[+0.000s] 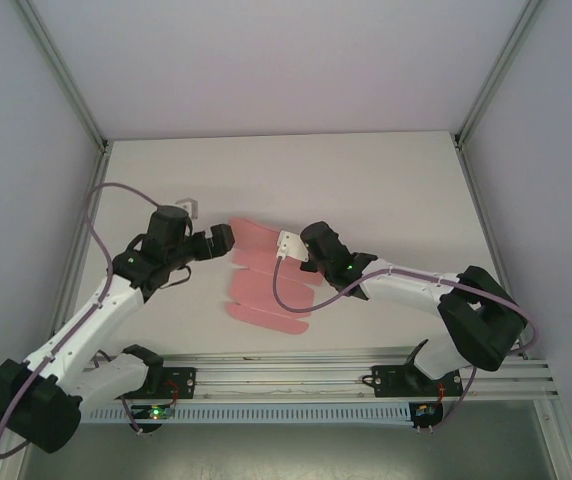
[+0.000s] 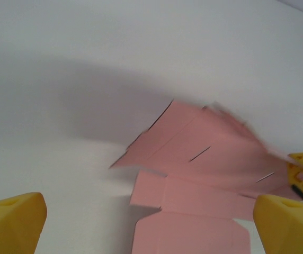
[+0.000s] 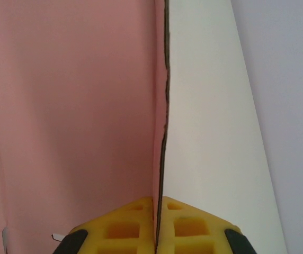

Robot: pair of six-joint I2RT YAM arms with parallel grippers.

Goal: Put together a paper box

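the paper box (image 1: 266, 285) is seen as a flat pink die-cut sheet laid on the white surface (image 1: 386, 190) between the two arms. its far right edge is pinched by the closed right claw (image 3: 157, 217) and tilted up there. the left claw (image 1: 228, 240) is held open just beside the sheet's far left corner, its yellow fingers (image 2: 14, 217) spread wide.
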